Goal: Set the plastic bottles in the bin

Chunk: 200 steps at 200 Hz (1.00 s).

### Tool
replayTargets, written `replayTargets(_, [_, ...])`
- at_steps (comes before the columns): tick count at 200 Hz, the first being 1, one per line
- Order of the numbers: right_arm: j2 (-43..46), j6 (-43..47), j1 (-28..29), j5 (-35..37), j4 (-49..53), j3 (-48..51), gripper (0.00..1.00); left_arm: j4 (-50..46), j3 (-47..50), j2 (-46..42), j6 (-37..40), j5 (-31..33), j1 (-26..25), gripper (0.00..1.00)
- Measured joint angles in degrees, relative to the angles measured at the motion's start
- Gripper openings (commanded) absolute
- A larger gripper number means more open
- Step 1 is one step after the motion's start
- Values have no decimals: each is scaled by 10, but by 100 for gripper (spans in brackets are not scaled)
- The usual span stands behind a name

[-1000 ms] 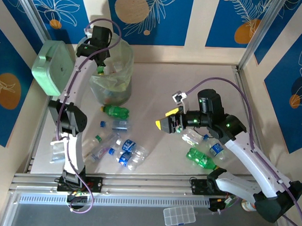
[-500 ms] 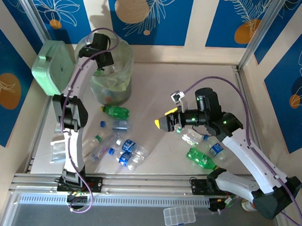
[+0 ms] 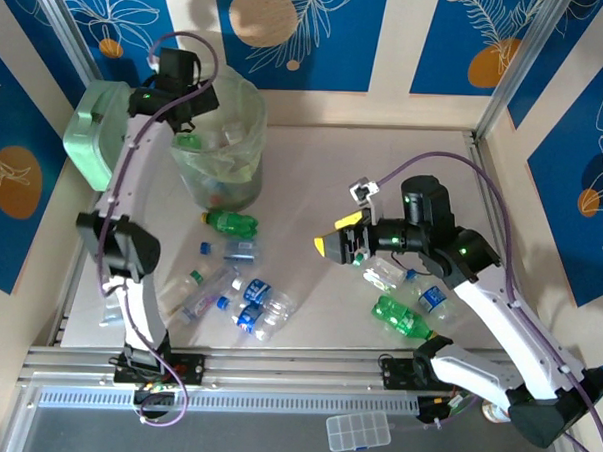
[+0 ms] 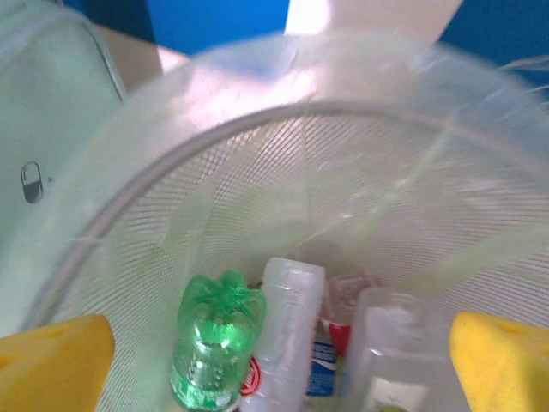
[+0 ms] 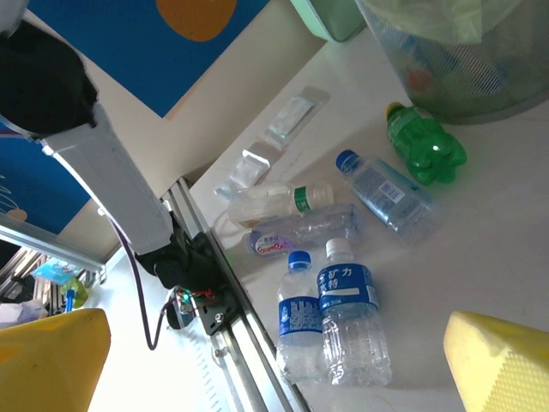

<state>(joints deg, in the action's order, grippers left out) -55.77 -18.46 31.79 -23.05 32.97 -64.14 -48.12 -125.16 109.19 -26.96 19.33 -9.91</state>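
Observation:
The bin [image 3: 224, 173] stands at the back left, lined with a clear bag. My left gripper [image 3: 184, 103] hangs open over its left rim. In the left wrist view the yellow fingertips [image 4: 53, 362] stand wide apart with nothing between them, and below them in the bin [image 4: 343, 172] lie a green bottle [image 4: 214, 335] and clear bottles [image 4: 290, 330]. Several plastic bottles lie on the table: a green one [image 3: 230, 222], blue-labelled ones [image 3: 257, 292], another green one [image 3: 403, 318]. My right gripper [image 3: 336, 236] hovers open mid-table, above a bare stretch.
A mint green box [image 3: 105, 137] leans left of the bin. Clear packets [image 3: 116, 303] lie at the table's left edge. A small compartment case [image 3: 358, 432] sits in front of the rails.
The left gripper's jaws have opened wide over the bin, and its wrist has swung left toward the bin's left rim. The right gripper has barely shifted.

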Motion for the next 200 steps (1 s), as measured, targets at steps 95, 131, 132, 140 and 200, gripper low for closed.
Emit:
replayTargets(95, [-24,-167,-15,294,150,-1,92,169,333,-358,25,-99,-238,99])
replayTargets(131, [-25,-262,-17,385,219,42,98,159,421,-383,31,-108,-270,99])
replayTargets(132, [-25,-264,-18,387,221,43,98,159,426,-385,31,-108,-271,99])
replayTargets(140, [-26,-282,-22,401,240,56,98,158,450,-394,32,-108,-271,99])
replayTargets(200, [-67,-363,-65,417,289,76,96,160,557,-458,44,-113,-271,99])
